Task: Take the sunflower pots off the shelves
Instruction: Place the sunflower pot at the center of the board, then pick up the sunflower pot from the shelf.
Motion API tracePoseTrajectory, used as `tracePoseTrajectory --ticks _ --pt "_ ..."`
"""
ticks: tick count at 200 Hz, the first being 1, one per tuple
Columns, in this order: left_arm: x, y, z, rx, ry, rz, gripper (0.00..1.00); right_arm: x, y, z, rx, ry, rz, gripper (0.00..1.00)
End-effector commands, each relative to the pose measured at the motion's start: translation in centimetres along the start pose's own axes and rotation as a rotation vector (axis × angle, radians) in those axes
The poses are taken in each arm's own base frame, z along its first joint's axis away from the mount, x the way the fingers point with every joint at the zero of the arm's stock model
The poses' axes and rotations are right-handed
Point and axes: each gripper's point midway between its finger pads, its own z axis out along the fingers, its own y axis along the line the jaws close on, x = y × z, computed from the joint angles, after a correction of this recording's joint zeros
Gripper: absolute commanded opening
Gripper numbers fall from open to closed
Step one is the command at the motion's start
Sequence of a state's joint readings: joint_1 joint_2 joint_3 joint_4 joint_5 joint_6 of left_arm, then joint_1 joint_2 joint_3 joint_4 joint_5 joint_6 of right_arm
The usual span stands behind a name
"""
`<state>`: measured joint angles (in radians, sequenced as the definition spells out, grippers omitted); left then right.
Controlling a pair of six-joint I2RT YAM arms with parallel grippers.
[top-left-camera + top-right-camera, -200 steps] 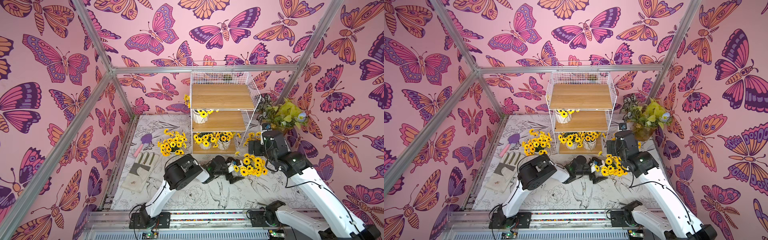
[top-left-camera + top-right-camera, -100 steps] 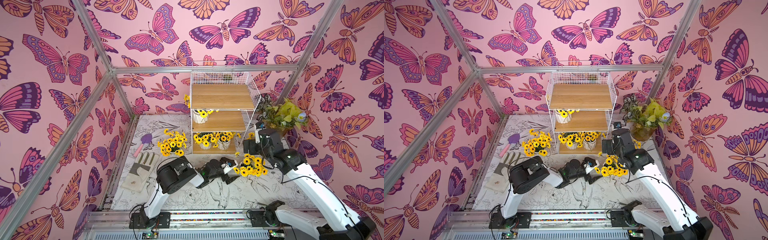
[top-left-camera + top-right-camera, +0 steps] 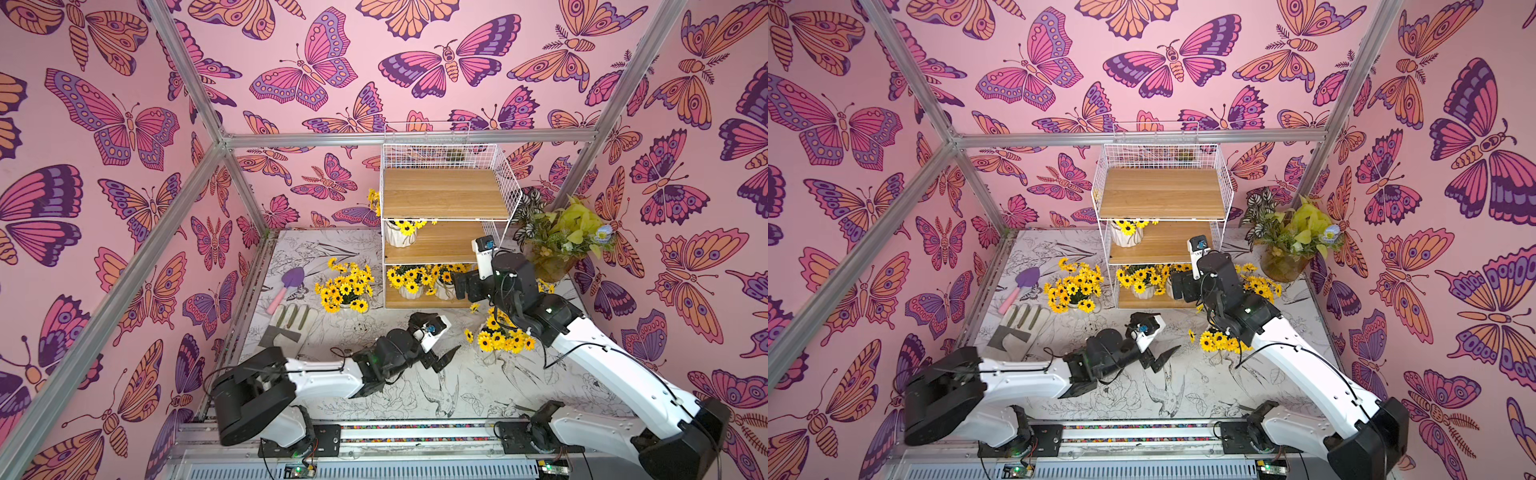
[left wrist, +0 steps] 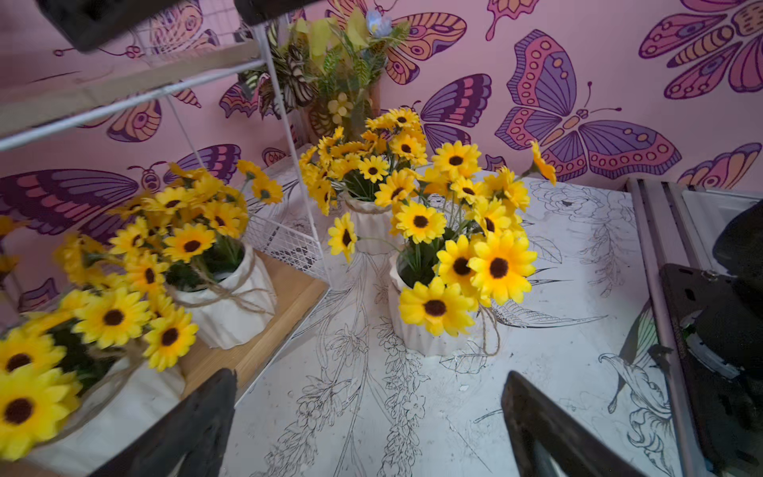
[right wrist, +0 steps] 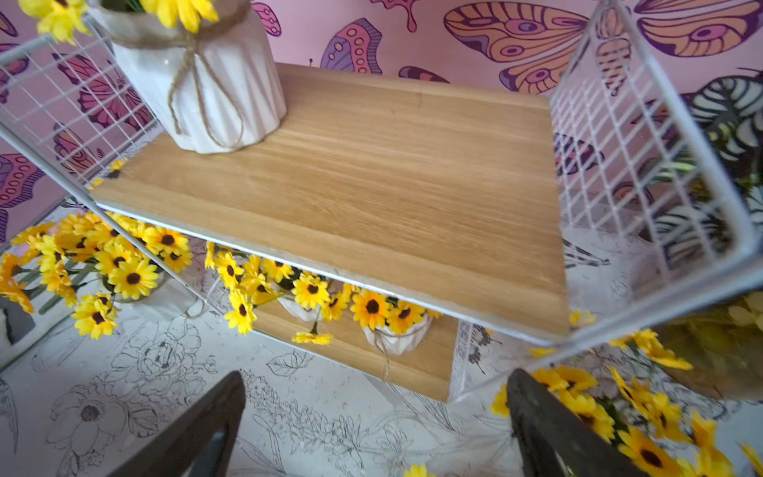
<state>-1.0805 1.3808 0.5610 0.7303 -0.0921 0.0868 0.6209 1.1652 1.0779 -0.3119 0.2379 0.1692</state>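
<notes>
White wire and pale board made up the shelves, at the back of the table.

Top views: top board bare. One middle-shelf pot sat at the middle board's left end, and two bottom-shelf pots stood side by side on the lowest board. Three more were off the rack: a left table pot, a front table pot and a corner table pot half hidden behind the right arm.

Left wrist view alone showed the corner pot whole, upright beside the rack's right side. Right wrist view alone showed twine knotted round the middle-shelf pot.

Left gripper: jaws spread, nothing between them, over bare table short of the front table pot. Right gripper: jaws spread, empty, facing the middle board.

Against a second before, the left gripper had drawn back from the front table pot, which it had been just beside. The right gripper had swung in across the rack's right front.

Every white ribbed pot held yellow, dark-centred sunflowers. The brownish foliage pot held yellow-green leaves.
</notes>
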Motion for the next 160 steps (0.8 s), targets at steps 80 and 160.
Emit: tracePoseTrajectory --ticks 80,160 --pt "-3.8 7.0 -9.9 -0.306 0.065 -0.055 1.00 -2.3 6.8 5.6 -0.185 -0.160 -0.089 0.99" --pt "-6.7 9.7 -12.6 -0.381 -0.007 -0.110 1.00 -3.6 9.1 9.2 -0.232 -0.205 -0.118 0.99"
